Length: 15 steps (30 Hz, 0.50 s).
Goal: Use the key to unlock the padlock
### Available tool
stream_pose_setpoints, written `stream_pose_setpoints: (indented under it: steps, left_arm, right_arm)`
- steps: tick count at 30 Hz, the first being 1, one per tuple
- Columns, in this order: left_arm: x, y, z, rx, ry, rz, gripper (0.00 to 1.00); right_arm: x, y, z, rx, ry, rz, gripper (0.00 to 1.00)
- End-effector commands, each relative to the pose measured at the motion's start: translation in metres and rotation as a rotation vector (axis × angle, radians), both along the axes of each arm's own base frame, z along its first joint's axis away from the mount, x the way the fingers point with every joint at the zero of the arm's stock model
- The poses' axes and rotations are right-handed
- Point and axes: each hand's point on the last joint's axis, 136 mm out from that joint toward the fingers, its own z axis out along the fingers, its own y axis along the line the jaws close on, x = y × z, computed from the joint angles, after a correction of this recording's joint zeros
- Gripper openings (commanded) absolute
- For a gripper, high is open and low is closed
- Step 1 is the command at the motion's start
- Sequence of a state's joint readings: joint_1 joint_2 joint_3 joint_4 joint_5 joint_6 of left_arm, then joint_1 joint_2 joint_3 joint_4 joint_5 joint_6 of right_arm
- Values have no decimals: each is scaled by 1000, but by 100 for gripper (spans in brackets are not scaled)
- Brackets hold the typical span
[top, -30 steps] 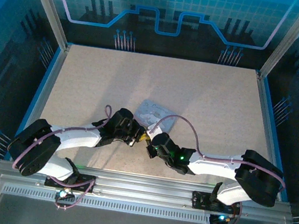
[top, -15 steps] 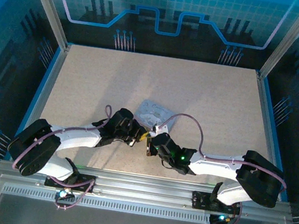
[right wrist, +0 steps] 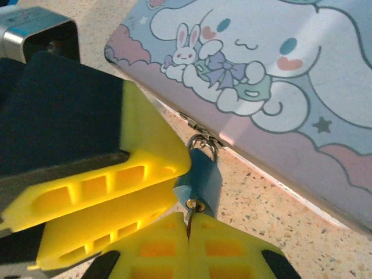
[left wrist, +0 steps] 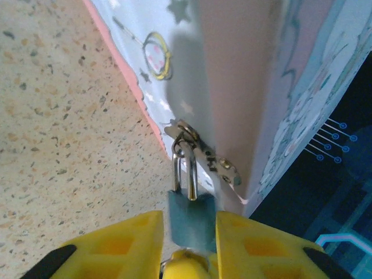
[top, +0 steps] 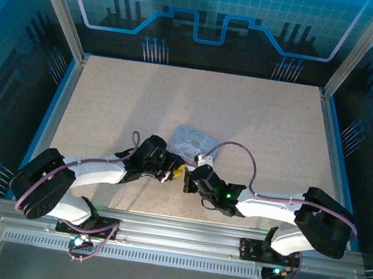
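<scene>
The small blue-grey padlock (left wrist: 190, 220) hangs by its shackle from the hasp (left wrist: 203, 156) of a lavender cartoon tin box (right wrist: 273, 70). In the left wrist view my left gripper (left wrist: 189, 228) straddles the padlock body; its jaws are slightly parted, with a thin gap on the left side. My right gripper (right wrist: 189, 225) is shut on the key (right wrist: 189, 218), a thin sliver whose tip sits in the keyhole at the bottom of the padlock (right wrist: 200, 174). From above, the left gripper (top: 176, 171) and the right gripper (top: 186, 180) meet at the near edge of the tin box (top: 192, 139).
The tin box lies on a speckled beige tabletop (top: 246, 113), just in front of both arms. A metal frame and blue panels wall the table (top: 67, 93) on three sides. The left gripper's yellow fingers (right wrist: 139, 163) crowd the padlock's left side in the right wrist view.
The left gripper's jaws have parted a little from the padlock body. The right wrist has crept slightly toward the box, with the key still gripped.
</scene>
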<state>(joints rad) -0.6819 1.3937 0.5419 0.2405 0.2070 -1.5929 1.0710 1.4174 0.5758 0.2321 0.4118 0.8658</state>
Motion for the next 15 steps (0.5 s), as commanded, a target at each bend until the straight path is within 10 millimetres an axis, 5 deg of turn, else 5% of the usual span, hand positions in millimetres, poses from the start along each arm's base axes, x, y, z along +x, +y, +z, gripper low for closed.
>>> stream_pose_setpoints:
  steps: [1, 15]
  left_arm:
    - [-9, -1, 1, 3, 15, -39, 34]
    - [-5, 28, 20, 151, -58, -48, 52]
  right_arm:
    - [6, -14, -4, 16, 29, -87, 0]
    - [-1, -37, -28, 152, 188, -221, 0]
